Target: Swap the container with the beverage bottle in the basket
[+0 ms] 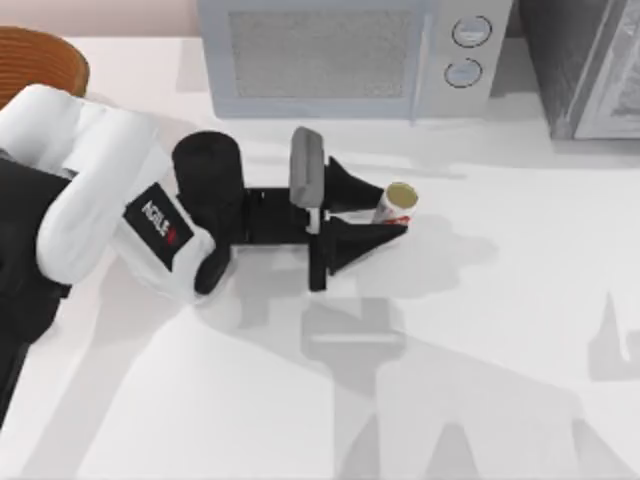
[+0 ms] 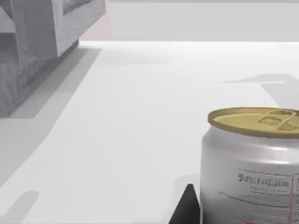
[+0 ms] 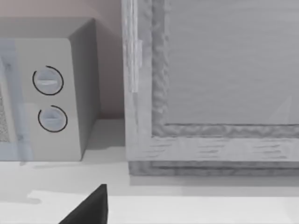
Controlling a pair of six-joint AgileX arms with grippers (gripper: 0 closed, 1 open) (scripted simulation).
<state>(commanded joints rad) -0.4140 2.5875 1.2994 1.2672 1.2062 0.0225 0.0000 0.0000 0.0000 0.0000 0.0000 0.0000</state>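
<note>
Small beverage bottle (image 1: 398, 202) standing straight up on the white desk (image 1: 500, 330), long way pointing up and down, round gold top facing the ceiling. Shaped like a drink can: smooth silver-white sides, a bit of red low on the label, tiny print, a pull tab on the dull gold lid (image 2: 256, 120). Near the middle of the desk, a little toward the back edge, just in front of the microwave (image 1: 350, 55).

Left gripper (image 1: 388, 213) reaching out flat from the left side, two black pointy fingers (image 1: 355, 186) spread, one on each side of the can. Fingers right beside the can, but cannot tell if squeezing it or only close. One black finger tip (image 2: 188, 207) seen next to the can in the left wrist view.

Basket (image 1: 40, 60) at the back left corner of the desk, round, orange-brown, ribbed sides, partly hidden behind the white arm. Inside not seen.

Grey boxy microwave with two round knobs (image 3: 48, 80) along the back edge. Rough grey cabinet (image 3: 210, 84) at the back right corner. Right gripper's dark finger (image 3: 91, 207) low in the right wrist view, facing the microwave and cabinet; open or closed, cannot tell.
</note>
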